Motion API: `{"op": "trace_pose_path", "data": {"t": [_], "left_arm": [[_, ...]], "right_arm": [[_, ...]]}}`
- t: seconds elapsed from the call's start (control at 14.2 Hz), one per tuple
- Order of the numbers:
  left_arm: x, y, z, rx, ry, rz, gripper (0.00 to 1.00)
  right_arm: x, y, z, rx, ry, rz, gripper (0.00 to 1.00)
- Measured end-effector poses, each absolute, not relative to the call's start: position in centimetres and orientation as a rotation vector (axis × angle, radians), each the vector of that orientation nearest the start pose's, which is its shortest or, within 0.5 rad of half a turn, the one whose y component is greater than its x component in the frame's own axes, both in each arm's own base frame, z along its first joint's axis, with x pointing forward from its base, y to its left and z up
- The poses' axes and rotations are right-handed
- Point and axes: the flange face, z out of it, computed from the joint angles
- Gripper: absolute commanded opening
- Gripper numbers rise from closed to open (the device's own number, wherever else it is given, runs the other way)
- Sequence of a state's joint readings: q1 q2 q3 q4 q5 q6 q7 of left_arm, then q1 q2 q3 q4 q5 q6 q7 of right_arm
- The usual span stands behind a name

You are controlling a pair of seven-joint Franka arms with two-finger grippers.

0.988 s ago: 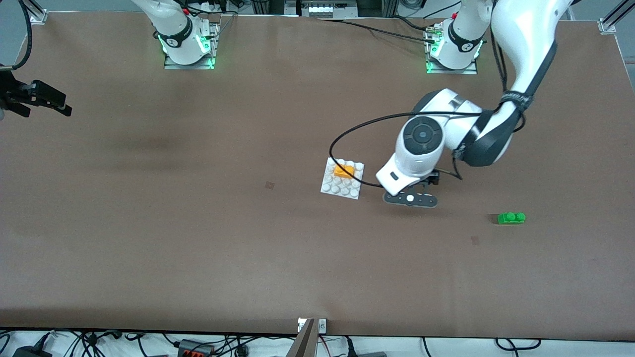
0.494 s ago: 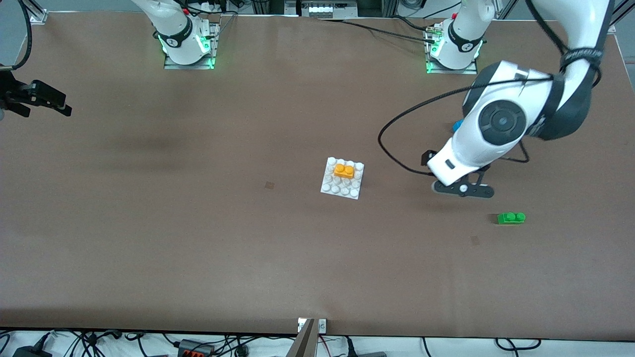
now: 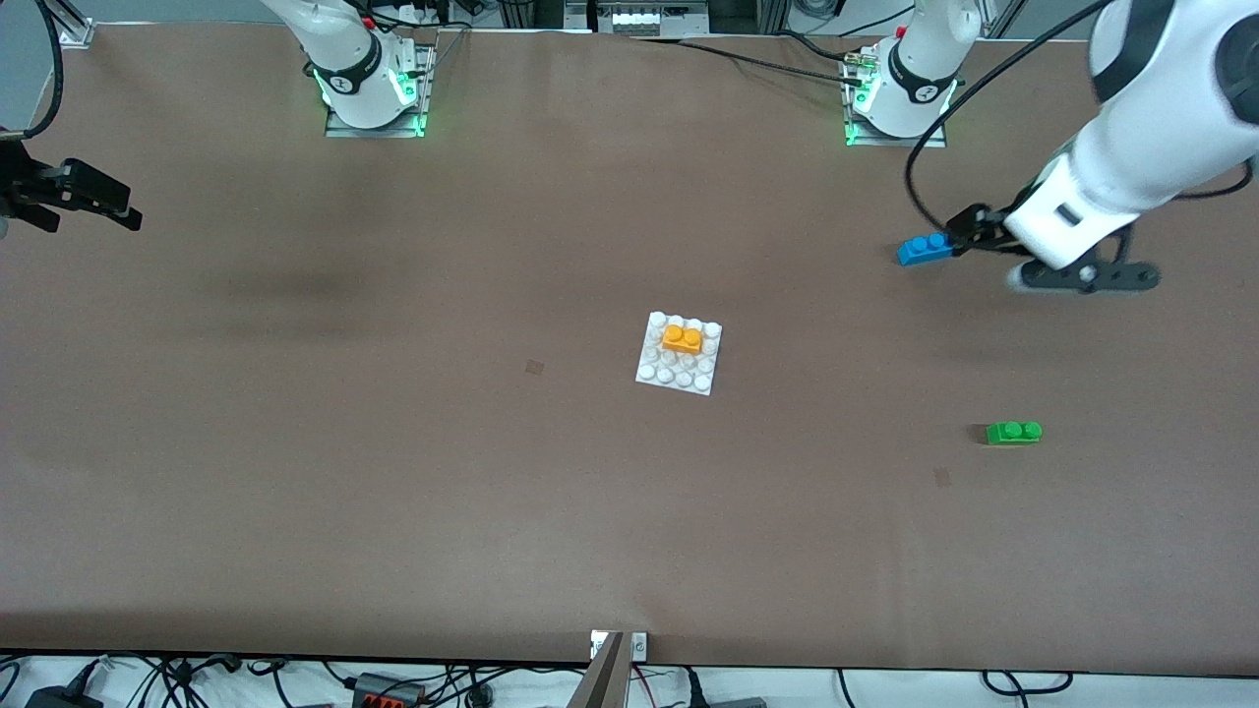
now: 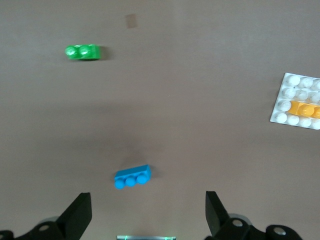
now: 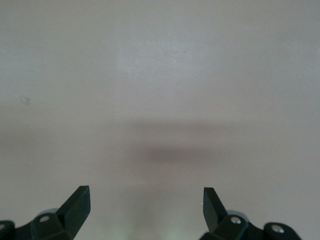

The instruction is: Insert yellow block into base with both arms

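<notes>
the yellow block (image 3: 682, 338) sits seated on the base (image 3: 657, 372) mid-table, well apart from both claws, so the step in hand looks like clearing out: keep both high. the left claw (image 4: 147, 215), wide and empty, hangs over bare table (image 3: 393, 492) beside the blue brick (image 3: 923, 248); the right claw (image 5: 146, 210), wide and empty, waits over the right arm's table end, with open room around.

Yellow block (image 3: 682, 339) seated on base (image 3: 679, 374); both mid-table.

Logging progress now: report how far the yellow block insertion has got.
Done: the yellow block sits on the base's studs. In hand: nothing; the left gripper hangs open over the table by the blue brick, the right gripper waits open. Left: nothing visible.
</notes>
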State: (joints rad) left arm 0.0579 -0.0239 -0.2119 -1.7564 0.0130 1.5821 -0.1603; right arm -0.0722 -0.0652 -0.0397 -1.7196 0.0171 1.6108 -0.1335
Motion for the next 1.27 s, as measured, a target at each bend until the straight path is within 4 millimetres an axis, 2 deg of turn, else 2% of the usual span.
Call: {"op": "trace_pose_path", "data": {"t": [0.14, 0.56, 0.85, 1.27], "left_arm": [[52.8, -7.0, 55.5, -3.115, -0.013, 0.225, 1.00], [53.7, -5.5, 56.2, -3.134, 0.097, 0.187, 1.00], [53.9, -5.5, 57.5, -3.138, 0.097, 0.148, 1.00], [53.9, -5.2, 57.6, -3.137, 0.100, 0.184, 1.00]], "right_arm": [[53.1, -5.9, 59.3, -3.116, -0.032, 0.064, 1.00], [53.1, -5.9, 59.3, -3.116, -0.032, 0.064, 1.00], [53.1, -5.9, 59.3, -3.116, -0.032, 0.064, 1.00], [53.1, -5.9, 59.3, -3.116, -0.032, 0.064, 1.00]]}}
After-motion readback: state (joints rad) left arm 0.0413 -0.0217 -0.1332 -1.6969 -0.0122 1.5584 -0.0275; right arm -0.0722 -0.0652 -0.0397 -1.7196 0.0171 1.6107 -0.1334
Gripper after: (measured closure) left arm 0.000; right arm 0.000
